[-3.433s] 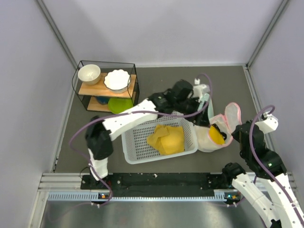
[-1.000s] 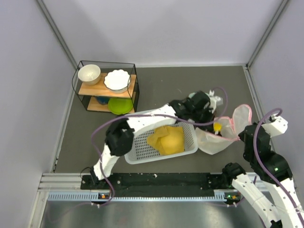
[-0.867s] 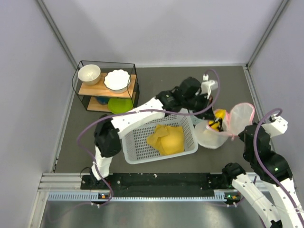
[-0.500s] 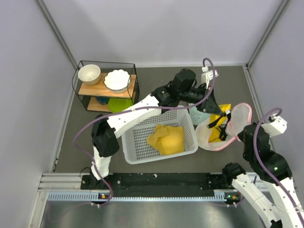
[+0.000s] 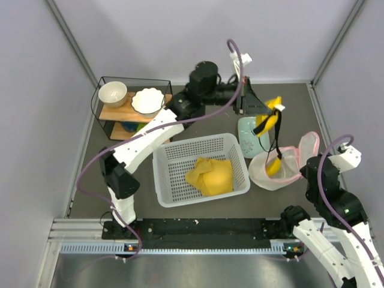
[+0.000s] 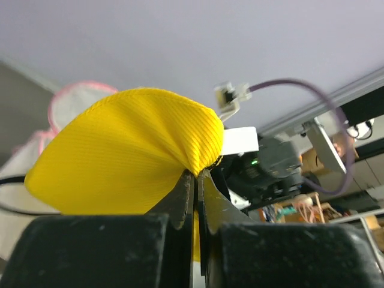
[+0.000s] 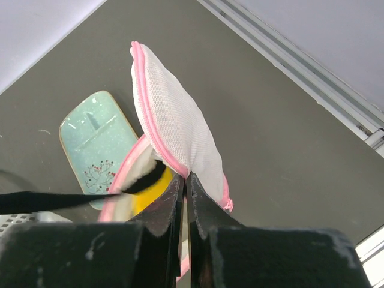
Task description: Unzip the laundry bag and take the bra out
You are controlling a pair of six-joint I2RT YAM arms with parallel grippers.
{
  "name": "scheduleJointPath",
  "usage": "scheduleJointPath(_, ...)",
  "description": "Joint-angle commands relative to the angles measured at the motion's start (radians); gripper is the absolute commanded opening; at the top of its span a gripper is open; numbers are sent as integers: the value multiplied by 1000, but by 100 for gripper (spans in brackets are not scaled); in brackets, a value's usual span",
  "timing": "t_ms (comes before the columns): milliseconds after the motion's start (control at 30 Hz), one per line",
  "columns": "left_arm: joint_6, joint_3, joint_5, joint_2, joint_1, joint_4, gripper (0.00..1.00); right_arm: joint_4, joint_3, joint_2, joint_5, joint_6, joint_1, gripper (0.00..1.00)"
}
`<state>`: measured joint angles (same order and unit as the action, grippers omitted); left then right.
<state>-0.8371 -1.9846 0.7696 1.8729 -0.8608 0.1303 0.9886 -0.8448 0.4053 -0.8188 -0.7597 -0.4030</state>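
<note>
The left fingers point(image 6: 177, 201) have raised the bra point(image 5: 273, 107) out of the bag point(image 5: 288, 174); only its lower cup hangs there.

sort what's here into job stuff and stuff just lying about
Job: laundry bag; bra; left pincer, shut on bra; right pincer, shut on bag.
Lying about: white basket; yellow cloth inside it; mint tray; shelf rack; bowls.

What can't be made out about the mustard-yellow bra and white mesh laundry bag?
- Top external: whether the mustard-yellow bra is clear of the white mesh laundry bag; its lower cup overlaps the mouth.
- Right wrist: bag interior, blocked by the right gripper.
- Left wrist: the other cup, behind the one the left gripper pinches.
</note>
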Motion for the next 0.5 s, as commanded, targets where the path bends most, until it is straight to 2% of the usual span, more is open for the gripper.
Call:
scheduleJointPath(0,20,-124,14,-138,39,-54,0,-28,-8,10,-29,11,3,0)
scheduleJointPath(100,-6,-261,22,-83,66,-40,0,-31,1,7,-23,2,3,0)
scheduleJointPath(133,-23,-392,46,-55,75,-32,0,-34,4,9,-19,2,4,0)
scheduleJointPath(233,-126,-567,63,14,115,-76,0,-38,1,9,-6,3,3,0)
scheduleJointPath(300,-157,-536,37,-36,141,-121,0,-41,0,1,-2,2,3,0)
scheduleJointPath(367,-99,-478,-21,-79,158,-123,0,-42,3,-6,6,2,3,0)
scheduleJointPath(467,-41,-470,-50,-141,177,-75,0,-41,4,-8,18,5,3,0)
